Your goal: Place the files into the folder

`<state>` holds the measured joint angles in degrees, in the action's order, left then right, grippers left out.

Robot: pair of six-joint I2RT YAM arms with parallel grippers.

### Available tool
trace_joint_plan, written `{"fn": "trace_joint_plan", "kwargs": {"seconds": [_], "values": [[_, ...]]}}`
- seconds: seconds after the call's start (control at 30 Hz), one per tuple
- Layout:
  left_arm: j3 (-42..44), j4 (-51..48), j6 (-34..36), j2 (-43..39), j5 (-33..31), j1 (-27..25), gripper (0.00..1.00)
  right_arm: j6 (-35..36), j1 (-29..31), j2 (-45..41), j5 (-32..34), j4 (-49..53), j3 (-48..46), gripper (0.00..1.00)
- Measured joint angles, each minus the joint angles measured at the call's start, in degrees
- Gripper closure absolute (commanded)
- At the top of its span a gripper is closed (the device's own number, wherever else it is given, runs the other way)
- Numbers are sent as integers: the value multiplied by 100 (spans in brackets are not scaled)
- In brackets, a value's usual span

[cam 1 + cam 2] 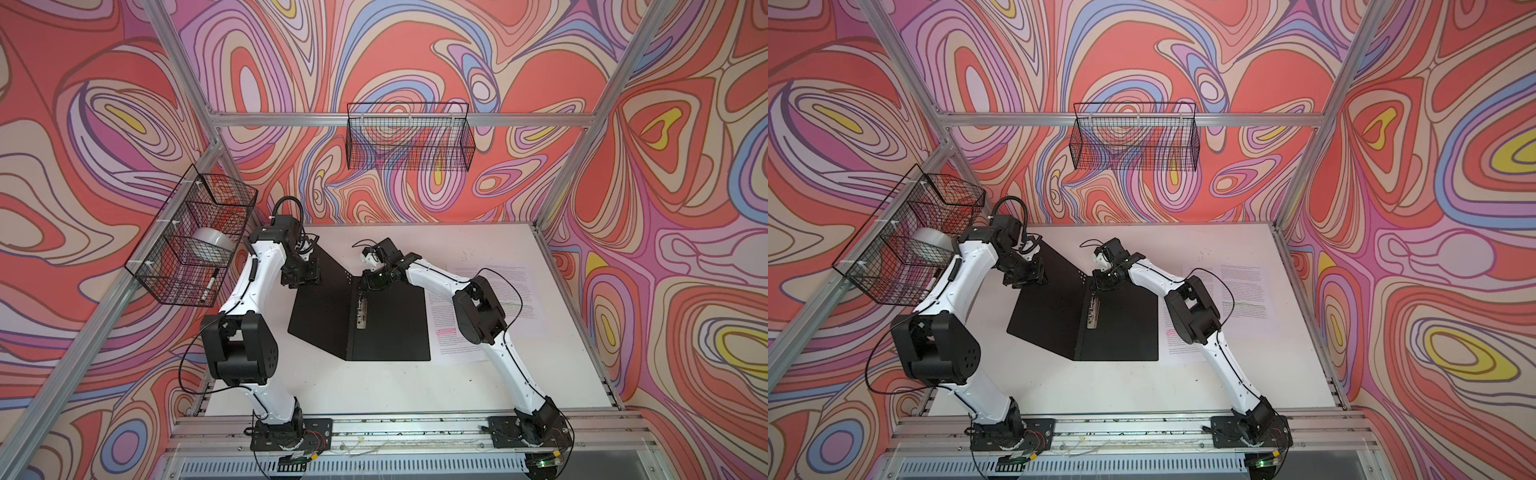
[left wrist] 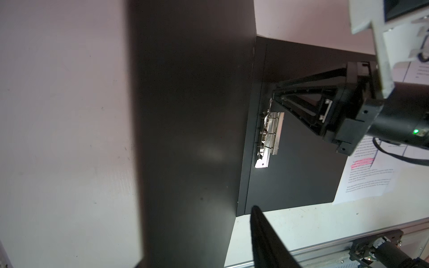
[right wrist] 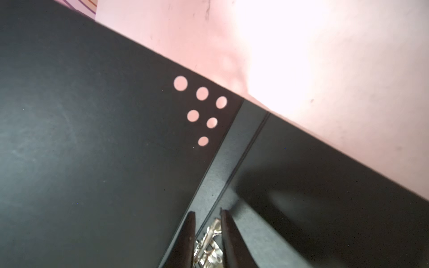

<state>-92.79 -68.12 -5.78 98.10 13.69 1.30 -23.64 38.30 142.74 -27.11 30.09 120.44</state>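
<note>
On the left wall hangs a wire basket (image 1: 178, 286) with a white bowl (image 1: 212, 245) and a pen (image 1: 210, 284) inside. Near it, the left gripper (image 1: 300, 279) stands at the far left edge of the folder's raised cover (image 1: 322, 307). Its jaws are released. In the left wrist view one finger (image 2: 267, 239) is apart from the cover's edge, with white surface showing between them, and the other finger is hidden.

The folder (image 1: 395, 332) lies open in the middle of the surface (image 1: 374, 386), with the black inside up. The cover is tilted upward and the right half is flat. A metal clip (image 1: 362, 309) sits along the spine. The right gripper (image 1: 365, 286) is at the far end of the clip, and its jaws are slightly open. In the right wrist view the metal fills the narrow gap between the two fingers.

The files (image 1: 446, 349) lie flat on the surface just beside the folder's right edge, outside it, and the right arm partly hides them. Some lines are marked pink.
</note>
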Motion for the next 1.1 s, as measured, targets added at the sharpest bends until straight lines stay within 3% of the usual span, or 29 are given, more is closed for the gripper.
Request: {"fn": "trace_joint_plan", "kwargs": {"seconds": [0.03, 0.13, 0.43, 0.57, 0.77, 0.93, 1.1], "values": [[-2, 0, 4, -7, -85, 13, 16, 17, -2, -70, 96, 22, -35, 74], [-11, 2, 72, -52, -385, 15, 10, 55, -15, -404, 428, 59, -229, 70], [-446, -2, 376, -496, -970, -35, 6, 269, -127, -1786, 1716, 291, -776, 59], [-407, 85, 629, -938, -1147, -483, 8, 361, -192, -2562, 2227, 472, -1360, 57], [247, 516, 876, -1362, -715, -1521, 11, 243, -378, -3995, 2743, 691, -3005, 49], [944, 1010, 719, -1058, -304, -1628, 13, 4, -949, -5250, 3156, 1215, -4247, 44], [1071, 1285, 732, -605, 46, -1655, 14, -184, -1722, -6129, 3528, 1620, -5064, 41]]}}
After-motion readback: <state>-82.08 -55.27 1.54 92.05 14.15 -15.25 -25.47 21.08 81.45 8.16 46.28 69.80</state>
